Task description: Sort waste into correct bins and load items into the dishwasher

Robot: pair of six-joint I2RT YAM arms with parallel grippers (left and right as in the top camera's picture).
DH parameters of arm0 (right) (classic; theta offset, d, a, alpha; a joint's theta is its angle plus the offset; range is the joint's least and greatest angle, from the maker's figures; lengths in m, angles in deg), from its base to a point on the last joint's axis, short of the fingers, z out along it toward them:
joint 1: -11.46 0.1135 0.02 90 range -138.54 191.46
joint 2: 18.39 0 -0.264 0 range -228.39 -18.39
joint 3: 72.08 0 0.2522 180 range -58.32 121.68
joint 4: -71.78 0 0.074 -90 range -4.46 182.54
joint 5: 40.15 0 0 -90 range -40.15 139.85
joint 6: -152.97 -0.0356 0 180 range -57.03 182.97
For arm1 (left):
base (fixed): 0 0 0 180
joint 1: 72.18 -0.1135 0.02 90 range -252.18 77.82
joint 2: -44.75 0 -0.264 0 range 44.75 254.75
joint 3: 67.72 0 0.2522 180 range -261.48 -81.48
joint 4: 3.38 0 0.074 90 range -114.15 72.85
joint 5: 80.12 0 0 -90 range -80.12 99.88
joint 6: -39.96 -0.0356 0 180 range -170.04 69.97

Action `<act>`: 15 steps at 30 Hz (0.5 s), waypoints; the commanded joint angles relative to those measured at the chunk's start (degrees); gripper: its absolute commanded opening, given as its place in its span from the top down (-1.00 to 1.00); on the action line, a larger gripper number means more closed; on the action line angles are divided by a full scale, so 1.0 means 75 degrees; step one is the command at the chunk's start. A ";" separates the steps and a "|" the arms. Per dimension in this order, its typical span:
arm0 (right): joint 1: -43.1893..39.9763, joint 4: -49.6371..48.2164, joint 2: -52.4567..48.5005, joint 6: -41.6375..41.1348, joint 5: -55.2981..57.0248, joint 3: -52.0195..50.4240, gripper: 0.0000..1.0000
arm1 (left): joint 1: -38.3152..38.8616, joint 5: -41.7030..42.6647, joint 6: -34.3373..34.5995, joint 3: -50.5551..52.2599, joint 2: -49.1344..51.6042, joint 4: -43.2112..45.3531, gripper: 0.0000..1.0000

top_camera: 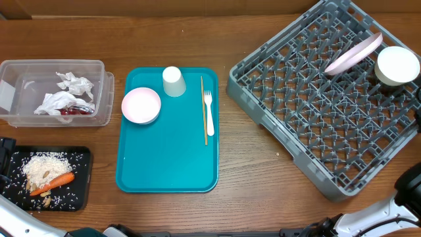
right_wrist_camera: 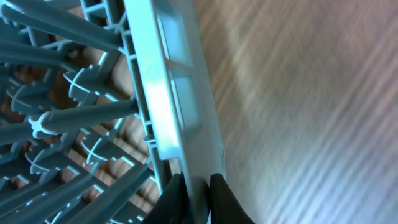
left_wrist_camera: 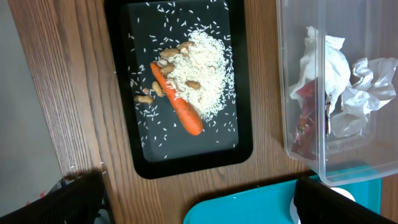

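From overhead, the clear tub (top_camera: 13,115) sits at the bench's (top_camera: 263,171) left edge toward the far corner, holding the crumpled napkins (top_camera: 66,92) and the red wrapper (top_camera: 75,110). The black tray (top_camera: 82,197) lies at the near left corner with the rice (top_camera: 45,164) and the carrot (top_camera: 56,181), so dry litter and food scraps are kept apart. At mid-bench the teal tray (top_camera: 164,164) carries a pink bowl (top_camera: 141,105) at its left edge, a cup (top_camera: 173,81) mouth-down at its far edge, and a wooden stick (top_camera: 204,112) just beside a fork (top_camera: 209,115) along its right side. None of these is loaded yet. The dish rack (top_camera: 296,105) fills the right side, set askew. A pink plate (top_camera: 354,54) leans on the pegs near its far right corner, propped to drain, and a white bowl (top_camera: 396,66) sits beside it.

In the left wrist view, the left gripper (left_wrist_camera: 205,205) hangs above the gap between black tray, tub and teal corner. Its jaws are spread wide and hold nothing, probably waiting its turn.

In the right wrist view, the right gripper (right_wrist_camera: 198,194) is down at the rack's outer wall. Its jaws are drawn nearly together, with the grey rim running between them. It looks clamped on that wall (perhaps to square the rack up), though the contact itself is at the frame's edge.
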 commanded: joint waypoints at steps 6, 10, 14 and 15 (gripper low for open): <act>-0.0154 0.0691 0.1241 -0.2270 0.0571 0.0026 0.92 | -0.0032 0.0032 0.0047 -0.0015 -0.0070 0.0003 -1.00; -0.0152 0.1303 0.1751 -0.3381 0.1160 0.0026 0.92 | -0.0032 0.0032 0.0047 -0.0015 -0.0070 0.0003 -1.00; -0.0152 0.1617 0.2075 -0.3448 0.1148 0.0026 0.92 | -0.0032 0.0032 0.0047 -0.0015 -0.0070 0.0003 -1.00; -0.0152 0.1716 0.2095 -0.3450 0.1142 0.0026 0.93 | -0.0032 0.0032 0.0047 -0.0015 -0.0070 0.0003 -1.00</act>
